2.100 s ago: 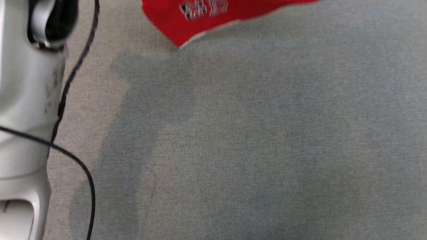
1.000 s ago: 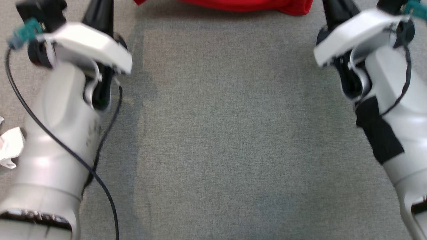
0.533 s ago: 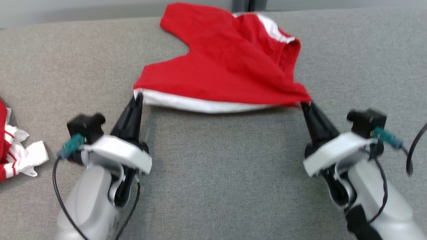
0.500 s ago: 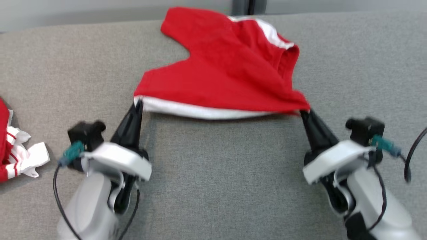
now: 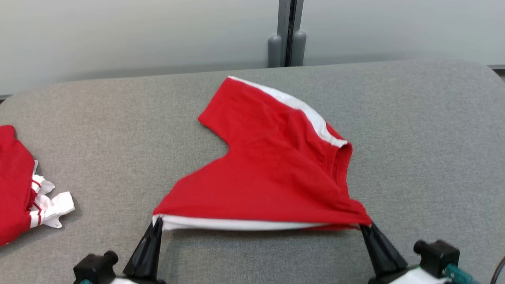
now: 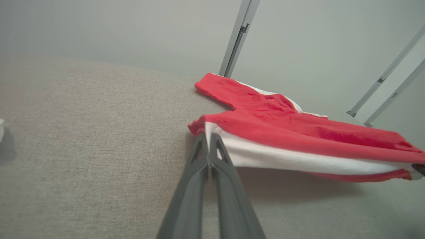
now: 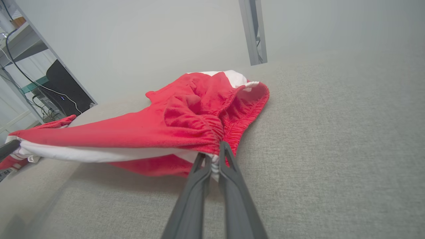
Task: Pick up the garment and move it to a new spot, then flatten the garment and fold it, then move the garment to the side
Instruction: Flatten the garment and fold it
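The garment (image 5: pixel 272 173) is a pair of red shorts with white trim, lying on the grey table with its near edge lifted and stretched between my two grippers. My left gripper (image 5: pixel 158 221) is shut on the near left corner, where a white band shows. In the left wrist view the left gripper (image 6: pixel 208 135) pinches that corner of the garment (image 6: pixel 282 132). My right gripper (image 5: pixel 363 227) is shut on the near right corner. The right wrist view shows the right gripper (image 7: pixel 214 156) clamped on the gathered waistband of the garment (image 7: pixel 172 126). The far leg rests flat on the table.
Another red and white garment (image 5: pixel 19 185) lies crumpled at the table's left edge. The grey fabric table (image 5: pixel 414 138) runs back to a pale wall with a grey post (image 5: pixel 286 35). Shelving and cables (image 7: pixel 33 83) stand beyond the table.
The head camera has tilted up, so the table's far edge and more of the wall now show. Both grippers still hold the garment's near corners, stretched between them.
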Tool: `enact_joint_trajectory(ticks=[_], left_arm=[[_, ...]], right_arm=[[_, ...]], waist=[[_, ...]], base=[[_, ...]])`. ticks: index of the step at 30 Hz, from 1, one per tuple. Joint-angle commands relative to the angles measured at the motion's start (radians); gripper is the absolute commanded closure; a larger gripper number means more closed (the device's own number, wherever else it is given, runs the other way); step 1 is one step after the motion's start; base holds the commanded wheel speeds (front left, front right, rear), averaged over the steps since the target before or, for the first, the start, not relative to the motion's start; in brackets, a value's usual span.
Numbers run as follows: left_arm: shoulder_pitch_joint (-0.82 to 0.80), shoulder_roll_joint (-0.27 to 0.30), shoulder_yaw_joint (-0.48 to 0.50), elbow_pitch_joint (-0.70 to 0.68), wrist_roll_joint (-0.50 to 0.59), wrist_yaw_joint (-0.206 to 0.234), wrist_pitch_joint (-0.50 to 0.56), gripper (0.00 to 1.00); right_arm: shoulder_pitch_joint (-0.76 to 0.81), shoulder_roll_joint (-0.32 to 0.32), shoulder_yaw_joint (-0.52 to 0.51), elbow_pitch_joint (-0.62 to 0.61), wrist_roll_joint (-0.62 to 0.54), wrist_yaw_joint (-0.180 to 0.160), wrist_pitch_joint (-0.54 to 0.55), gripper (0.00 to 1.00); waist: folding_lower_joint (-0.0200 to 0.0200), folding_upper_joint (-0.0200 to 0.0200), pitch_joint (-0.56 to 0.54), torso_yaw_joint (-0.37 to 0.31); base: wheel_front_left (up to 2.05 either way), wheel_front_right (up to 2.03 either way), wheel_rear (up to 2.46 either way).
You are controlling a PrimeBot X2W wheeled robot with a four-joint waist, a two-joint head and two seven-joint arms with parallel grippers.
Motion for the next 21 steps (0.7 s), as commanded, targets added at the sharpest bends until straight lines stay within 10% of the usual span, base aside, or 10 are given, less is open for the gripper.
enact_joint_trajectory(ticks=[1, 21], left_arm=[[0.033, 0.013, 0.006, -0.027, 0.003, 0.014, 0.001, 1.00], [0.145, 0.073, 0.029, -0.337, 0.004, 0.097, 0.103, 1.00]], right_arm=[[0.033, 0.002, -0.008, -0.025, -0.016, 0.000, -0.006, 1.00], [0.199, 0.067, -0.057, -0.269, -0.094, 0.000, 0.155, 1.00]], waist=[[0.0000, -0.0001, -0.020, 0.000], [0.0000, -0.0001, -0.004, -0.019]], base=[[0.00, 0.00, 0.00], [0.00, 0.00, 0.00]])
